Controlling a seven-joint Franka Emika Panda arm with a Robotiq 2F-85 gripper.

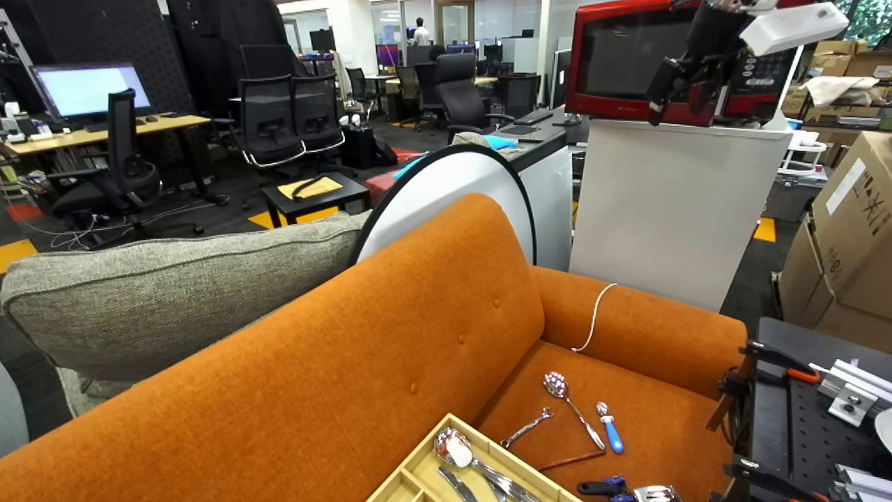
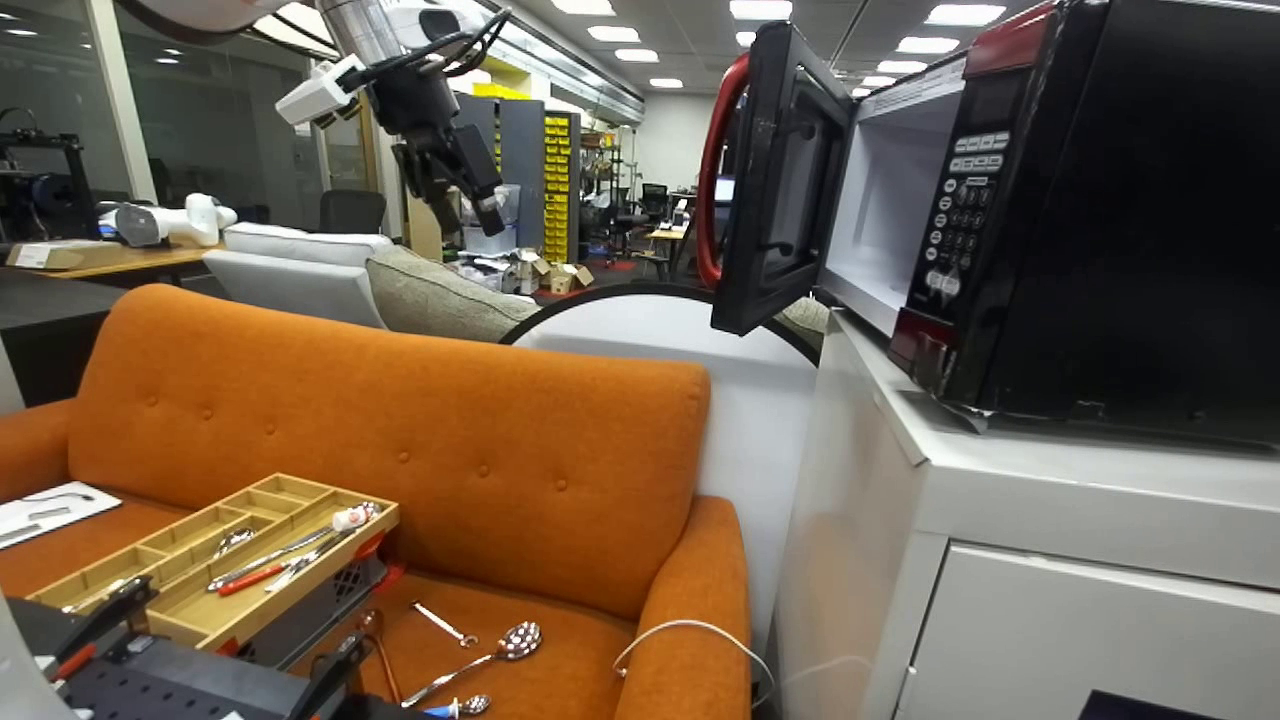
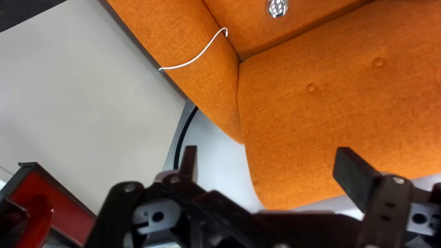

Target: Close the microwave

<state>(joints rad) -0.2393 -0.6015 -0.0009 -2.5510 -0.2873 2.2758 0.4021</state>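
Gripper [image 3: 267, 155]: fingers [image 3: 355, 175] spread wide. In the wrist view the space between them shows orange sofa [image 3: 310, 144] and white round panel [image 3: 220, 172], both in the background. In an exterior view the gripper hangs in the air, upper left, apart from the open door [image 2: 780, 180] of the microwave [image 2: 1090, 210]; room background is visible between the fingertips and the red handle [image 2: 707, 170].

Pose: arm [image 2: 362, 30] enters at the top edge, left side, of that same frame; wrist tilted, gripper pointing down and slightly right. In an exterior view it overlaps the microwave's dark window [image 1: 620, 56], upper right, fingers downward.

Microwave sits on white cabinet [image 1: 676, 216], upper right in both exterior views; pale interior [image 2: 885, 180] exposed. Red door trim and handle also at lower left of the wrist view.

Surface: sofa beside cabinet, white cord [image 3: 197, 57] over its armrest. On seat: large metal spoon [image 1: 556, 385], wrench [image 1: 527, 428], blue-handled scoop [image 1: 612, 436]; wooden tray [image 1: 421, 460] with utensils, bottom centre.

Room: lit monitor [image 1: 90, 90] on desk [image 1: 167, 124], upper left; office chairs [image 1: 265, 118] near it; cardboard boxes [image 1: 850, 237], right edge.
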